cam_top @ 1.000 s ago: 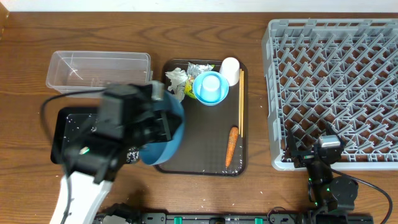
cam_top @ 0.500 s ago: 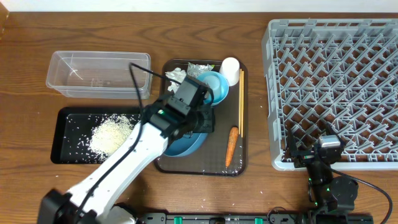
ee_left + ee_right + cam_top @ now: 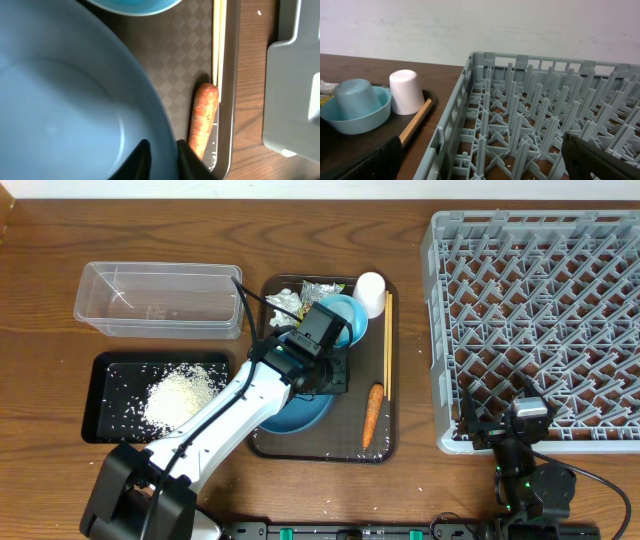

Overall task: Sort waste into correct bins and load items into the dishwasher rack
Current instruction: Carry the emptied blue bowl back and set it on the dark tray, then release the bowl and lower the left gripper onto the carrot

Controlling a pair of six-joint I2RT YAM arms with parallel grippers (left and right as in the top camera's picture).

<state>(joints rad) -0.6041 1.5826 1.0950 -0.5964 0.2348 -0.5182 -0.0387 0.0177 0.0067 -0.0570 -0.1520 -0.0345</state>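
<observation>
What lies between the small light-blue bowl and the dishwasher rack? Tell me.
The chopsticks, along the brown tray's right edge, then bare table wood; the overhead view shows it.

In the overhead view the left arm (image 3: 230,415) covers much of the big blue bowl (image 3: 305,412) and the edge of the crumpled paper (image 3: 283,304). The rack (image 3: 530,320) runs off the right edge. From the left wrist, the bowl is cut off left and below, and whether the left gripper (image 3: 162,152) pinches its rim cannot be told.
</observation>
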